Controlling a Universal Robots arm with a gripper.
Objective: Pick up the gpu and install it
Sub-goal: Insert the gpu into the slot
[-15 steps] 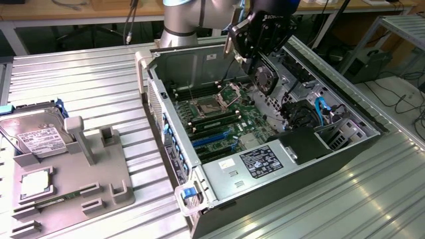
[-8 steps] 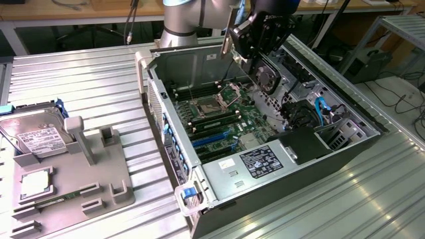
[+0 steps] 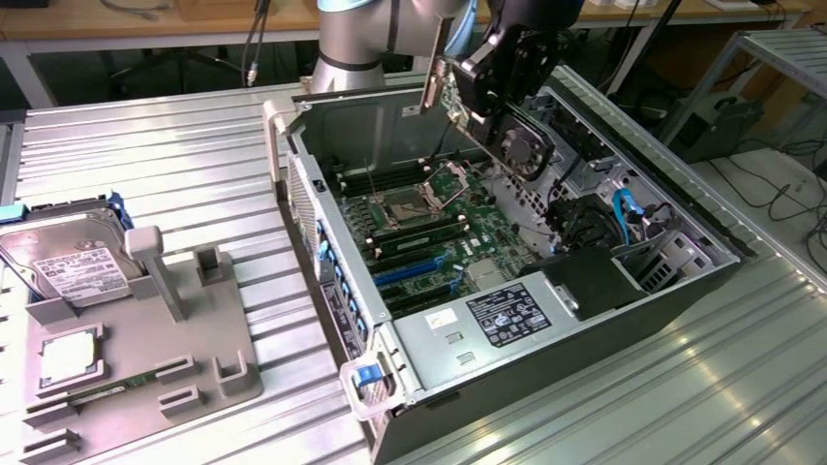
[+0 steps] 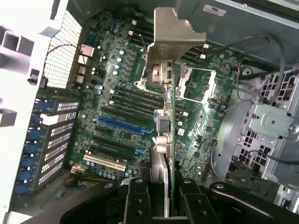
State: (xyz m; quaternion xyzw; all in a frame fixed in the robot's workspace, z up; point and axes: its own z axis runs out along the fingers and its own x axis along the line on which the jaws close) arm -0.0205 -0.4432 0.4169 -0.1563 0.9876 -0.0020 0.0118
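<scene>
The arm point(image 3: 352, 39) is reaching down from behind the open computer case point(image 3: 621, 358), its wrist bent so that the black claw point(image 3: 498, 97) is hanging over the case's rear half. The claw is clamped on the gpu point(image 3: 524, 145), its two dark fingers point(image 4: 135, 203) pressing on either side of the thin card. The gpu is hanging in the air above the case's interior, tilted, its round black cooler face turning away from the case's drive bays and its long pale metal bracket strip point(image 3: 431, 77) pointing toward the case's far plain grey wall. From the wrist, the card is showing edge-on over the green motherboard point(image 4: 117, 107), its bent bracket end point(image 4: 176, 32) farthest from the fingers, and it is not touching the board. The blue expansion slots point(image 4: 119, 123) are lying on the board beside the card's line, toward the perforated back wall. Well apart from the case, on the ribbed metal counter point(image 3: 168, 155), a grey fixture point(image 3: 194, 358) is carrying a silver hard drive point(image 3: 72, 262) with a white label.
</scene>
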